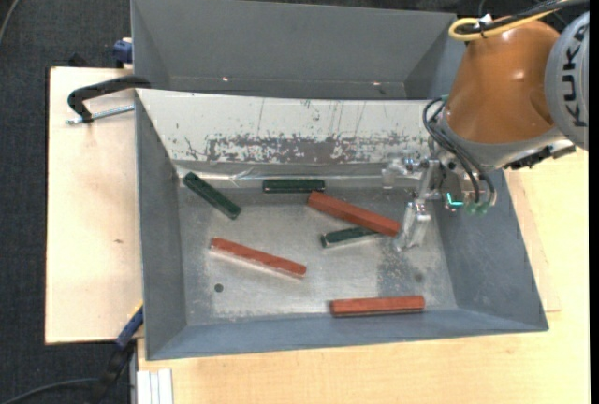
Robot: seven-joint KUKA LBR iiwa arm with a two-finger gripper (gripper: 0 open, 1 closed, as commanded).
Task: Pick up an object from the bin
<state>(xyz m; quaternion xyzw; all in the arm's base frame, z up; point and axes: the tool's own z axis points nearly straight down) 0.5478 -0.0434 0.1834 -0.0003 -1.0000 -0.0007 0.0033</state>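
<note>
My gripper (410, 236) hangs low over the right part of the bin floor. Its tip is just right of the near end of a red-brown stick (354, 213) that lies slanted across the middle. Just below that stick lies a short dark green stick (353, 237), whose right end points toward the gripper. Whether the tip touches either stick cannot be told. Another red-brown stick (376, 305) lies flat along the front wall, below the gripper.
Further left lie a red stick (257, 257), a dark green stick (211, 194) by the left wall, and a dark green stick (293, 187) along the back wall. The arm with its orange cover reaches in over the right rim.
</note>
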